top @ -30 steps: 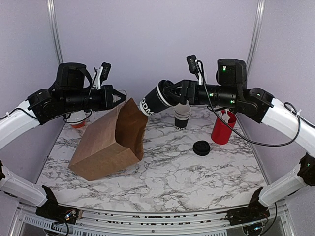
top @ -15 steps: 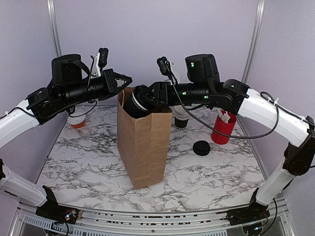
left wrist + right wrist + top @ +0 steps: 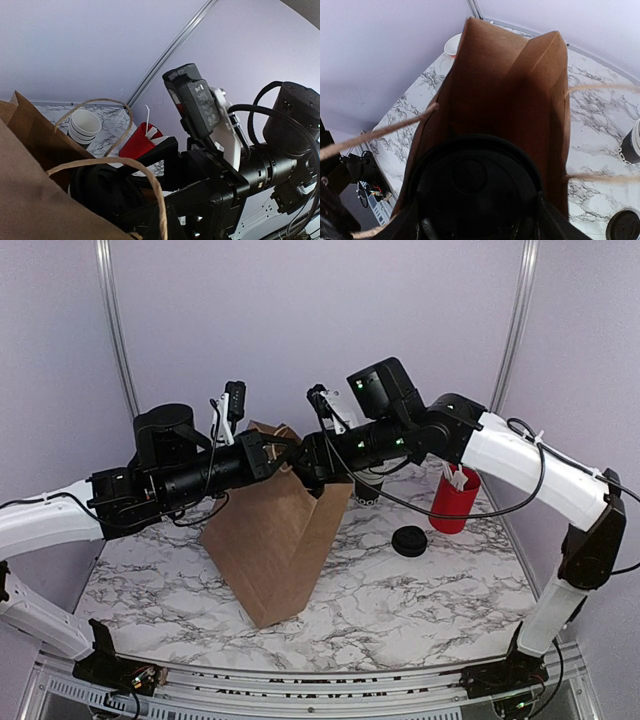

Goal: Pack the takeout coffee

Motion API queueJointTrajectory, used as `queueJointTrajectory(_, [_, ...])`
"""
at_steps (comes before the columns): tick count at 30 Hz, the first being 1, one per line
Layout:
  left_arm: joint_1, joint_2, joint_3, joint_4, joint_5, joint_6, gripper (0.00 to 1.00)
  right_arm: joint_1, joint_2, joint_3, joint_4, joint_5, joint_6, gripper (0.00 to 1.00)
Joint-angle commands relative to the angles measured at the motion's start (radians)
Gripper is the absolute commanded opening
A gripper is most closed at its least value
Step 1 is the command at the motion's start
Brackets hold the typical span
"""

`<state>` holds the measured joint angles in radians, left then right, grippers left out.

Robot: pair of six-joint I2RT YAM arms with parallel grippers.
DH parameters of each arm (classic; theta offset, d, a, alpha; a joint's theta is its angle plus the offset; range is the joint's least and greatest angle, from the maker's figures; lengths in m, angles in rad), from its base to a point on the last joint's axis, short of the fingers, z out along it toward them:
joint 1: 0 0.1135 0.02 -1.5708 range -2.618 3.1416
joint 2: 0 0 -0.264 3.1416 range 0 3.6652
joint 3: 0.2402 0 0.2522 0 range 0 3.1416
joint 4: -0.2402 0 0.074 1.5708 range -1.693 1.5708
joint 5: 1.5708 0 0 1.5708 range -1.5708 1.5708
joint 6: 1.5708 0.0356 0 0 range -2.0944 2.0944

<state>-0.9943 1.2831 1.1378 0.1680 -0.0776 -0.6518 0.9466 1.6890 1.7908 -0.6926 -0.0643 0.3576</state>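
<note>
The takeout coffee (image 3: 479, 192), a black cup with a black lid, is held by its lid end in my right gripper (image 3: 480, 205) at the mouth of the brown paper bag (image 3: 512, 85). The bag's inside lies open just beyond the cup. In the top view the bag (image 3: 280, 540) stands tilted, with its top leaning to the right. My right gripper (image 3: 306, 458) reaches into its mouth and the cup is hidden there. My left gripper (image 3: 264, 455) is at the bag's left rim, shut, with a twine handle looped at its fingers. In the left wrist view the dark cup (image 3: 100, 186) sits behind a twine handle (image 3: 145, 172).
A stack of lidless white-rimmed black cups (image 3: 368, 486) stands behind the bag. A red holder (image 3: 453, 502) with white sticks is at the right. A low pile of black lids (image 3: 408, 540) lies in front of it. A small white bowl (image 3: 453, 44) sits at the far left.
The bag went from lying down to upright and now tilts. Both arms have dropped lower and closer together. My right gripper has pushed the cup deeper into the bag's mouth.
</note>
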Motion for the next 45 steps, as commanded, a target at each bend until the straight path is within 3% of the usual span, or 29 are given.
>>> queueJointTrajectory(1, [-0.055,-0.039,-0.021,0.136,-0.115,0.007,0.00,0.025,0.059,0.153,-0.093,0.020,-0.035,0.55])
queueJointTrajectory(15, [-0.080,-0.226,-0.284,0.341,-0.229,-0.047,0.00,0.088,0.281,0.376,-0.179,0.012,-0.016,0.54])
queueJointTrajectory(30, [-0.080,-0.441,-0.476,0.306,-0.262,-0.063,0.00,0.144,0.383,0.341,-0.272,0.047,-0.049,0.53])
queueJointTrajectory(39, [-0.081,-0.442,-0.487,0.255,-0.182,-0.033,0.00,0.152,0.455,0.439,-0.373,0.063,-0.095,0.53])
queueJointTrajectory(45, [-0.080,-0.375,-0.458,0.249,-0.007,-0.006,0.00,0.139,0.481,0.548,-0.425,0.050,-0.097,0.53])
